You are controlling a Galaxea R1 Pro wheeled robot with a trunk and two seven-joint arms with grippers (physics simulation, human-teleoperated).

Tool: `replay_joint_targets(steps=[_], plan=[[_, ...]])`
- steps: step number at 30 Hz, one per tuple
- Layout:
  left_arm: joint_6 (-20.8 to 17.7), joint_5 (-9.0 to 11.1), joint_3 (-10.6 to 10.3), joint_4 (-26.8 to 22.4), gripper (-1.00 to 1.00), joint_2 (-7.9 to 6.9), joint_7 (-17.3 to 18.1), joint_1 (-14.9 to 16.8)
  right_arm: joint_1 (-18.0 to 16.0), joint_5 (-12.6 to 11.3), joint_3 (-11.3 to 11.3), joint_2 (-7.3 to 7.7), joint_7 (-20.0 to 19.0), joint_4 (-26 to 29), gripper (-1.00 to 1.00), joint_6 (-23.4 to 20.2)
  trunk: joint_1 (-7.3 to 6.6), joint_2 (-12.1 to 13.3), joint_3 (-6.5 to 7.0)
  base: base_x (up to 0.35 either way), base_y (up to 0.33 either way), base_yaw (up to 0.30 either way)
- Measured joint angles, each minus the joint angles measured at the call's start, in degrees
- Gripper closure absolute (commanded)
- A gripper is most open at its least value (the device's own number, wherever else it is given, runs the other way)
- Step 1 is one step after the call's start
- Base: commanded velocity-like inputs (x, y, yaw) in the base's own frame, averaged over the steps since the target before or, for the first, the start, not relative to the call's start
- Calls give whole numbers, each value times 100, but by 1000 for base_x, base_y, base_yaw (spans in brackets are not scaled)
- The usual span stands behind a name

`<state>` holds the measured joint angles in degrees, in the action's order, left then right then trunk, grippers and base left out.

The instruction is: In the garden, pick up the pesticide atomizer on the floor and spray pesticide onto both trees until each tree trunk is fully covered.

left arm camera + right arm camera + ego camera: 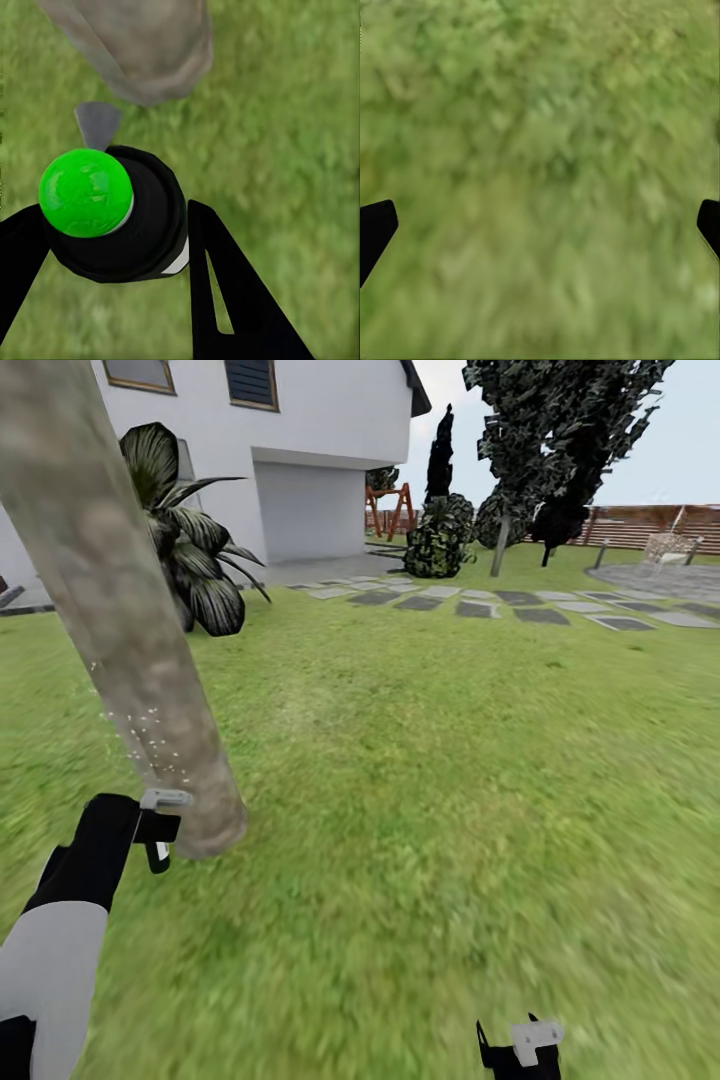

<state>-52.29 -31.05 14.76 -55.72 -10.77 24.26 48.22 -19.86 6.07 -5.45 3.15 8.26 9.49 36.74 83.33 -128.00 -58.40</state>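
We count one thick mottled grey-brown tree trunk; our left hand grips one black-topped, green-capped atomizer just beside its base, seemingly misting. Right hand spread wide over grass.

Atomizer in left gripper just beside trunk base; house behind.

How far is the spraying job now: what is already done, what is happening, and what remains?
Done: the pesticide atomizer is off the floor, clamped in the left pincer. In hand: its nozzle sits close to the tree trunk, and pale droplets speckle the bark just above it. Left: most of this trunk looks bare of droplets, and no second thick trunk is near. The right pincer hangs open over grass.
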Motion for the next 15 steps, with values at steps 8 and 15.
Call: replay_joint_targets(steps=[8, 15], plan=[[1, -12, 0, 0, 100, -35, -164, -5, 1, 0, 0, -1, 0, 0, -100, 0, 0, 0, 0, 186, -208, 218], [-1, -3, 9, 0, 100, -31, -167, -5, 0, 7, -8, 1, -9, -9, -100, 0, 0, 0, 0, -42, -270, 6]])
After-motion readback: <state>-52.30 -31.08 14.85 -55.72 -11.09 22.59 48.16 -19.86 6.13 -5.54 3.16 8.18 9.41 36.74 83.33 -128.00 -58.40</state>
